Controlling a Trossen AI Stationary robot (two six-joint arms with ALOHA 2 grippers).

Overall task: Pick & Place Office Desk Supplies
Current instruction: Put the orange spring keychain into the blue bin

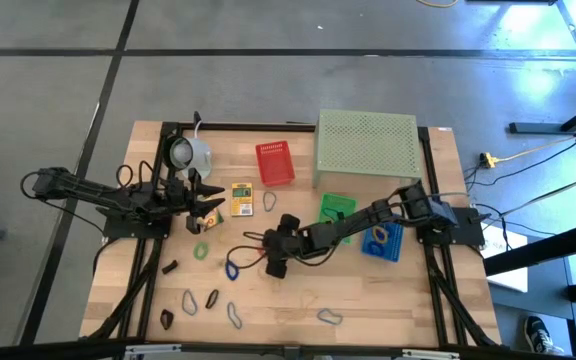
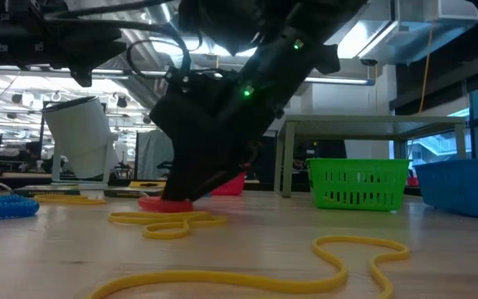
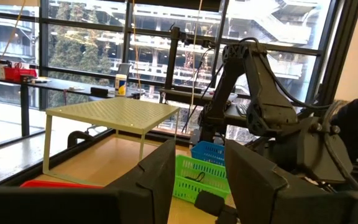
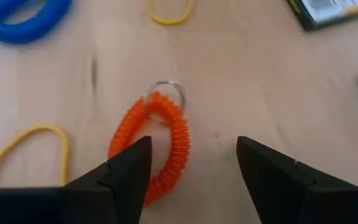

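Down low, the right gripper [image 4: 191, 171] stands spread over an orange coiled plastic loop [image 4: 160, 146]; left gripper [image 3: 197, 180] parted, holding nothing, at nine o'clock.

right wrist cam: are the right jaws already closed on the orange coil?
No. The right gripper has its jaws spread apart above the table, and the orange coil loop lies loose on the wood, mostly beside one finger rather than clamped.
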